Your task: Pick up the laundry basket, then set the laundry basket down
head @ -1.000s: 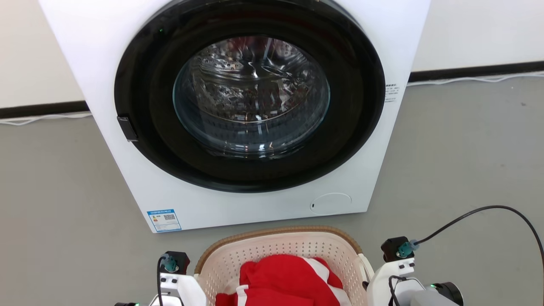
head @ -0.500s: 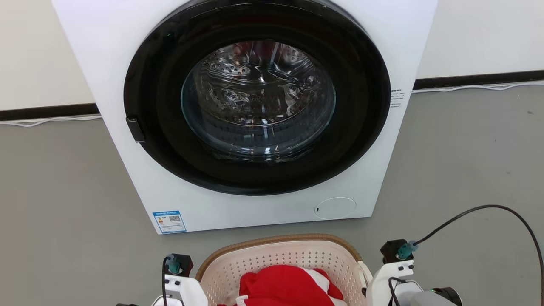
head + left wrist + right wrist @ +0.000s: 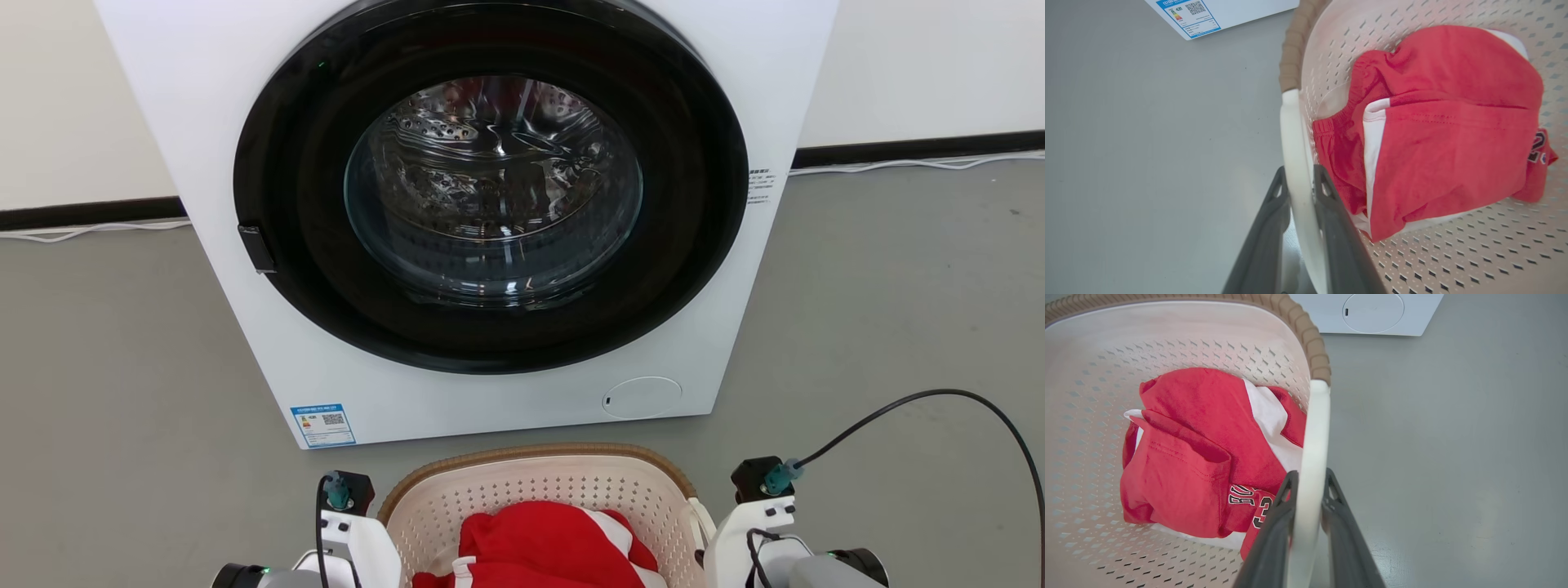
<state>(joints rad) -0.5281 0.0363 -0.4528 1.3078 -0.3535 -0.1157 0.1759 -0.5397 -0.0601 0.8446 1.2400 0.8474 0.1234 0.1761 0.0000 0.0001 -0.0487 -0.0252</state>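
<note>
The laundry basket [image 3: 535, 452] is cream-white and perforated with a brown woven-look rim, at the bottom centre of the head view, just in front of the washer. A red and white garment [image 3: 543, 535] lies crumpled inside it. My left gripper [image 3: 1300, 176] is shut on the basket's white left handle [image 3: 1291, 134], one dark finger on each side. In the same way, my right gripper [image 3: 1310, 478] is shut on the white right handle [image 3: 1316, 424]. Whether the basket's bottom touches the floor is hidden.
A white front-loading washer [image 3: 718, 269] with its round dark door [image 3: 490, 196] shut stands close ahead of the basket. Grey floor [image 3: 898, 310] spreads to both sides. A black cable [image 3: 939, 398] arcs from my right wrist. Behind the washer a white cord [image 3: 914, 163] runs along the wall.
The head camera has shifted, so the washer sits slightly further right. The basket shows a little lower in the picture than a second ago. Both grips on the handles are unchanged.
</note>
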